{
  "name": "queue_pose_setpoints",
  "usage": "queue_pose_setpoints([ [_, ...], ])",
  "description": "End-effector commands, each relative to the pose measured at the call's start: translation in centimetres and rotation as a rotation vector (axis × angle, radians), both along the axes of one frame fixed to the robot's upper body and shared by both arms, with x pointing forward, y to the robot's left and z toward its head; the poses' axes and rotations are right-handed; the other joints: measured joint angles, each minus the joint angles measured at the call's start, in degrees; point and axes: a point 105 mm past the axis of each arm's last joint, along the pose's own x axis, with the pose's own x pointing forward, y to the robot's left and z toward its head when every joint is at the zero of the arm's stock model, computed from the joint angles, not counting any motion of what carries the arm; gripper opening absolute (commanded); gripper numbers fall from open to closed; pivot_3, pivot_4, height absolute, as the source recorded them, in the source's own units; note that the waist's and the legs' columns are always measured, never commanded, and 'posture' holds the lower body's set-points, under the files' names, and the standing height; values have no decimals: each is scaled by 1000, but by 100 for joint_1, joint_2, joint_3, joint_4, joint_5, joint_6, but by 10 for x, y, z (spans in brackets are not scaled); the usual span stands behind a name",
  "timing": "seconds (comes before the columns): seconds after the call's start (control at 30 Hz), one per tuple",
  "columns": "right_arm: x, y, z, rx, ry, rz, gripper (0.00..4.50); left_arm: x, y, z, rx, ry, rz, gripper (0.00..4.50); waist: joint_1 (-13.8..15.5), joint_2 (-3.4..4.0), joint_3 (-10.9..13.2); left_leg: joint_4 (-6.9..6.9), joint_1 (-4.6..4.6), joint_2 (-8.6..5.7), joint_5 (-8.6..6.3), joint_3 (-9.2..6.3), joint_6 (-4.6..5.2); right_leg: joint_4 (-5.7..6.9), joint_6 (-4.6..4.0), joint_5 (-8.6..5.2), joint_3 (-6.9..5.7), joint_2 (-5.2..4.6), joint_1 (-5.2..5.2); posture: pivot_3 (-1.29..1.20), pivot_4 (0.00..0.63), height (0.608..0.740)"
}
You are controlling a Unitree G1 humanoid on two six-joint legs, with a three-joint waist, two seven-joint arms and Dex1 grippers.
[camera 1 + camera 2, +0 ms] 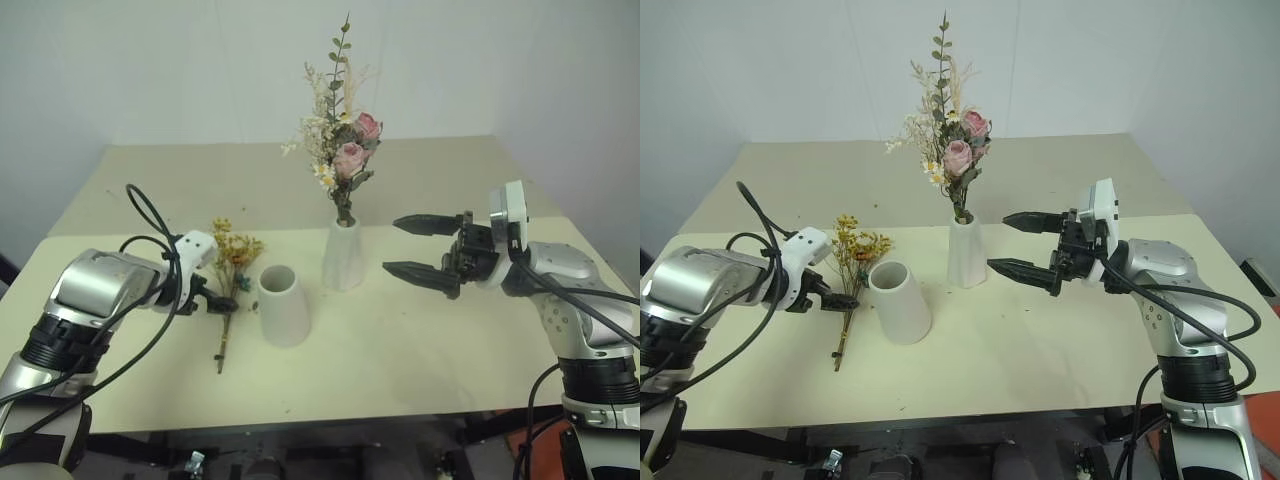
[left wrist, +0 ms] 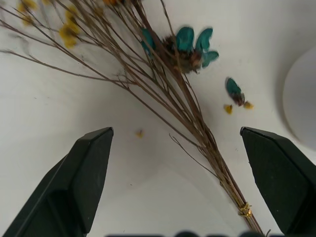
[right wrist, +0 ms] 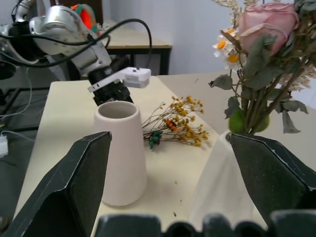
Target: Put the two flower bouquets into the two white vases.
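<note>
Yellow bouquet (image 1: 228, 290) lies flat, stems toward the robot, beneath the spread left gripper (image 1: 207, 297).

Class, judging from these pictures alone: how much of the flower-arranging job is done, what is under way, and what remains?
Done: the pink rose bouquet stands in the taller vase. Under way: the open left claw hangs over the stems of the yellow bouquet, which lies flat on the table, not yet gripped. The right claw is open beside the taller vase, holding nothing. Left: lift the yellow bouquet into the empty short vase.
</note>
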Motion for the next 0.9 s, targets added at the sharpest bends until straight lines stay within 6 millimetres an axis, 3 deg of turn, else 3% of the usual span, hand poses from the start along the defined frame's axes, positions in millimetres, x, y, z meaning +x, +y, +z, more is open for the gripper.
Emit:
queue_pose_setpoints([
  [0.03, -12, -1, 19, 1, -88, 53, 4474, 3, 3, 0, 45, -6, 20, 4500, 3, 0, 0, 0, 1, 0, 0, 0, 0, 1, 0, 0, 0, 0, 0, 0, 150, 740],
  [0.23, -18, -1, 19, -11, -93, 104, 4474, 12, 2, -16, 46, 26, 71, 4500, 34, 0, 0, 0, 9, -1, 0, 0, 0, 2, 0, 0, 0, -1, 7, 0, 150, 740],
  [0.37, -20, -2, 18, -15, -92, 120, 4500, 22, 6, -22, 58, 26, 124, 3642, 75, 1, -1, 0, 25, -2, 0, 0, 0, 5, 0, 0, 0, -1, 21, 0, 150, 740],
  [0.5, -21, -3, 17, -18, -90, 127, 4500, 26, 7, -22, 55, 24, 136, 2378, 105, 2, -2, 0, 31, -2, 1, 0, -1, 7, 0, 0, 0, -1, 24, 0, 150, 740],
  [0.77, -22, -6, 14, -23, -80, 125, 4500, 36, 25, -2, 56, -70, 185, 59, 114, 2, -2, 0, 27, -3, 1, 0, -2, 7, 0, 0, 0, -1, 20, 0, 150, 740],
  [0.9, -21, -7, 12, -23, -75, 122, 4500, 44, 26, 27, 5, -254, 128, 26, 108, 2, -1, 1, 14, -2, 1, 0, -2, 6, 0, 0, 0, -1, 10, 0, 150, 740],
])
